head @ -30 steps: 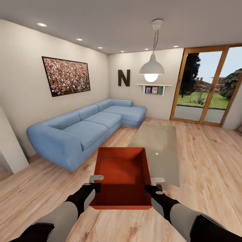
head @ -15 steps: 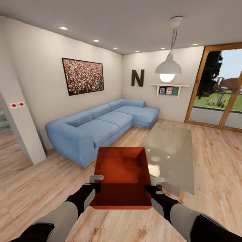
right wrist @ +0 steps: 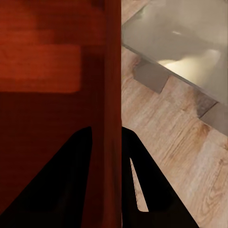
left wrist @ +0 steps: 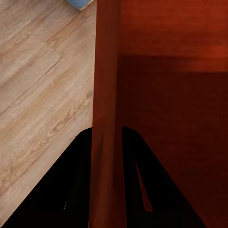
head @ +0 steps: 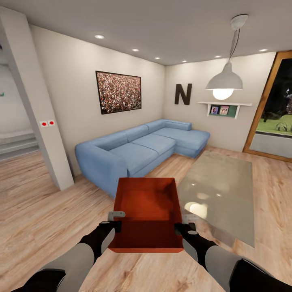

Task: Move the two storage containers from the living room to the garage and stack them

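Observation:
I hold one orange-red storage container in front of me, above the light wood floor of the living room. My left gripper is shut on its left wall, one finger inside and one outside. On the opposite side, my right gripper is shut on the right wall the same way. The bin is open-topped and empty.
A blue corner sofa stands ahead against the wall. A low glass table is at the right, close to the bin. A white pillar with red switches is at the left, with an opening beyond it. Wood-framed glass doors are far right.
The whole view has swung to the left: sofa, table and glass doors slid right, and the pillar and opening came into view. The bin and both grippers keep their hold and place.

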